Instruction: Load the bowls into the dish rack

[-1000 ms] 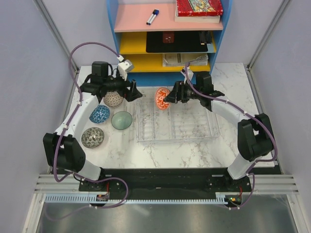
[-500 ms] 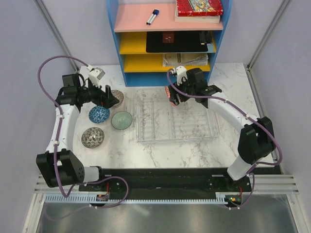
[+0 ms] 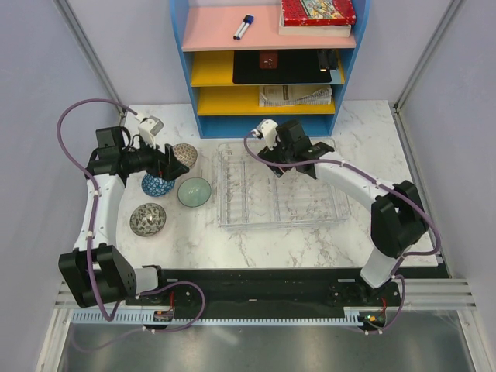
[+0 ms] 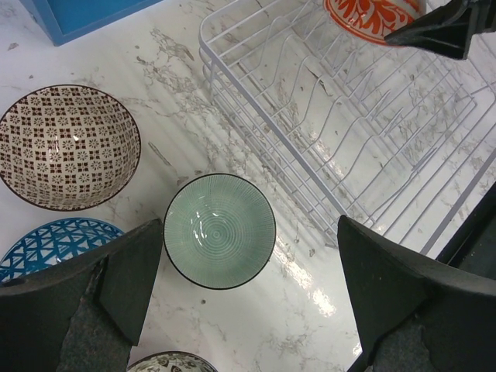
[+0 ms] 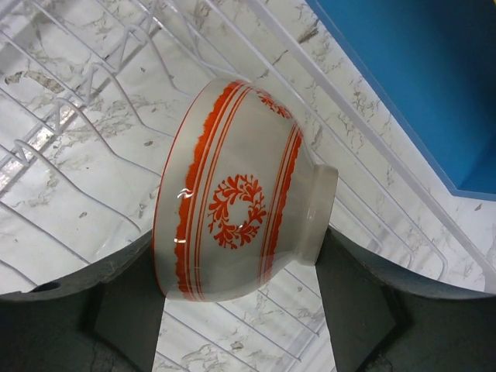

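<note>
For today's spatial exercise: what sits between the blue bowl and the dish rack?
The grey-green bowl sits there, clearest in the top external view.

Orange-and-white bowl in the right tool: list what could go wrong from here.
1. The orange-and-white bowl lies on its side in the right tool above the dish rack. If it is released off a slot, it could roll or tip across the ribs.
2. The left tool hangs open over the green bowl, close to the brown-patterned bowl and the blue bowl. On the way down, a finger may knock a neighbour.
</note>
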Controlling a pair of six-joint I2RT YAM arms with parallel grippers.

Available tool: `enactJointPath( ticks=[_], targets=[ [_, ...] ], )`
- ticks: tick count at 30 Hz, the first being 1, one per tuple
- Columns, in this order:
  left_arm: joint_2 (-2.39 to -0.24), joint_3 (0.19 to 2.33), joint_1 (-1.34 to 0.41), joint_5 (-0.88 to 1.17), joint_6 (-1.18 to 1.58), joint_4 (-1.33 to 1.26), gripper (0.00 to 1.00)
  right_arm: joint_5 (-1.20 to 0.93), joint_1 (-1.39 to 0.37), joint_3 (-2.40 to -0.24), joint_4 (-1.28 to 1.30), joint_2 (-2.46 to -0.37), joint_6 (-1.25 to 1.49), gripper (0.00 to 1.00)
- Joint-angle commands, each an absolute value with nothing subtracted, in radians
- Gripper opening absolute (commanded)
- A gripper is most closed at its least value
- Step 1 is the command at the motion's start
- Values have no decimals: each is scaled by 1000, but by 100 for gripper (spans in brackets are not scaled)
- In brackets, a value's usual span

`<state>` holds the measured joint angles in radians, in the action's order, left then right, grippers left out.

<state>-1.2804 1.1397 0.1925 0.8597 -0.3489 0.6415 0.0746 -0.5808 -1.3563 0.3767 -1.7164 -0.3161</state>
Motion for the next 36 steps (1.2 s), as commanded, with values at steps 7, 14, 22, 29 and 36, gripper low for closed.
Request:
enactJointPath(
  ticks=[7,14,22,29,36],
  targets=[
    [-1267,1127,203,919,-382,617,100,325,-699,-1419,279,-1743,-383,0],
    [-1272,1123,204,925,-382,614,100,508,-700,-1413,207,-1730,-394,0],
    [-1273,1118,204,928,-382,612,100,330,-715,-1416,307,-1667,-475,0],
    [-1275,1117,204,930,-379,612,100,288,-741,-1396,347,-1637,-515,0],
    [-1275,1115,206,930,-377,614,100,271,-755,-1384,348,-1655,-526,0]
  ],
)
